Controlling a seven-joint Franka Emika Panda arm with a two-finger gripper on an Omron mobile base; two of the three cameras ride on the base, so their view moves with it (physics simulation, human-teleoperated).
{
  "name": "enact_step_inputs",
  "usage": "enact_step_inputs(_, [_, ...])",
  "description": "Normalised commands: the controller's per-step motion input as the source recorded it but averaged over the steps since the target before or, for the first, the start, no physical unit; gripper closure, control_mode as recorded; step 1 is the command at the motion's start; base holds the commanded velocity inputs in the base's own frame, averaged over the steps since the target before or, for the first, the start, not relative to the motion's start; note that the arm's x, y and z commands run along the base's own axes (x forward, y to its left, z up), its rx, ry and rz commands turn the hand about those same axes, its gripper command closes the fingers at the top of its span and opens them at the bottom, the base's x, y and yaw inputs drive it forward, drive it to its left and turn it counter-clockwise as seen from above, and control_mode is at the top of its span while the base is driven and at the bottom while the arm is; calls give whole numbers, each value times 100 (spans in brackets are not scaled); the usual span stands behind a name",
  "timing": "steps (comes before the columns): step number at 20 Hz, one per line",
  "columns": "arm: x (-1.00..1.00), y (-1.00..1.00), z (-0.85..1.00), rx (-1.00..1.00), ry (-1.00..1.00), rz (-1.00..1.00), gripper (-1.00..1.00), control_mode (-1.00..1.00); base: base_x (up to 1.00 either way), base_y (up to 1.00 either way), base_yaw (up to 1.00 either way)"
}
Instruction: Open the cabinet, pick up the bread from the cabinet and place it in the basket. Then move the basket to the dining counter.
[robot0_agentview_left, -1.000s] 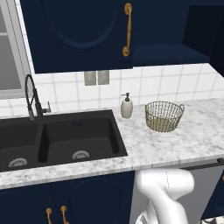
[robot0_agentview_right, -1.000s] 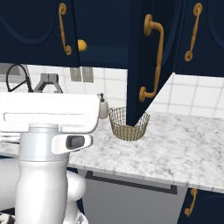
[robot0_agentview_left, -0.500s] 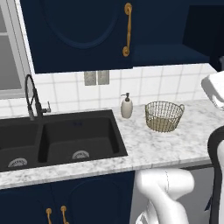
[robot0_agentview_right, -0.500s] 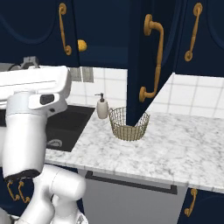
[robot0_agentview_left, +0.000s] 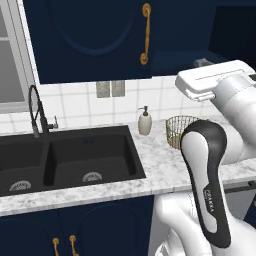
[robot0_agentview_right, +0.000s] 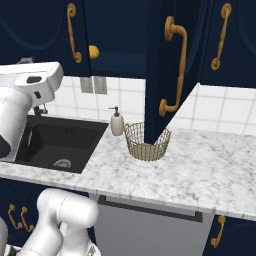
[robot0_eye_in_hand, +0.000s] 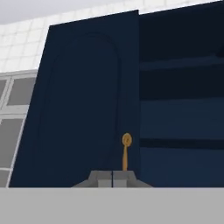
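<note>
**A:** Hand view first: where does the gripper (robot0_eye_in_hand: 112, 178) stand against the cabinet (robot0_eye_in_hand: 87, 105)?

**B:** It looks up at the closed left door from just below. The brass handle (robot0_eye_in_hand: 125, 153) rises straight above the tips, its long axis upright. To the right the cabinet stands open, with dark shelves inside.

**A:** Are the fingers spread or pinched?

**B:** The two tips sit side by side with hardly a seam between them, holding nothing. They stand in full view above the grey hand body.

**A:** And the basket?

**B:** In the right base view the basket (robot0_agentview_right: 146, 141) stands upright on the marbled counter (robot0_agentview_right: 200, 160), just beside the soap bottle (robot0_agentview_right: 117, 122), right of the black sink (robot0_agentview_right: 55, 145). The edge of the open door (robot0_agentview_right: 170, 65) hangs in front of it and hides part of its rim. In the left base view the arm covers the right side of the basket (robot0_agentview_left: 178, 130).

**A:** The bread?

**B:** A small golden lump, the bread (robot0_agentview_right: 93, 51), sits in the open cabinet, high above the sink side, well apart from the basket. Its shape is too small to read.
</note>
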Motion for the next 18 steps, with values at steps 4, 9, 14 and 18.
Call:
enact_step_inputs(4, [77, 45, 0, -7, 31, -18, -100, -100, 0, 0, 0])
enact_step_inputs(9, [57, 11, 0, -6, 29, -26, -100, -100, 0, 0, 0])
enact_step_inputs(14, [37, 0, -2, 5, 7, -7, -100, -100, 0, 0, 0])
enact_step_inputs(18, [68, -1, 0, 15, 14, 17, -100, -100, 0, 0, 0])
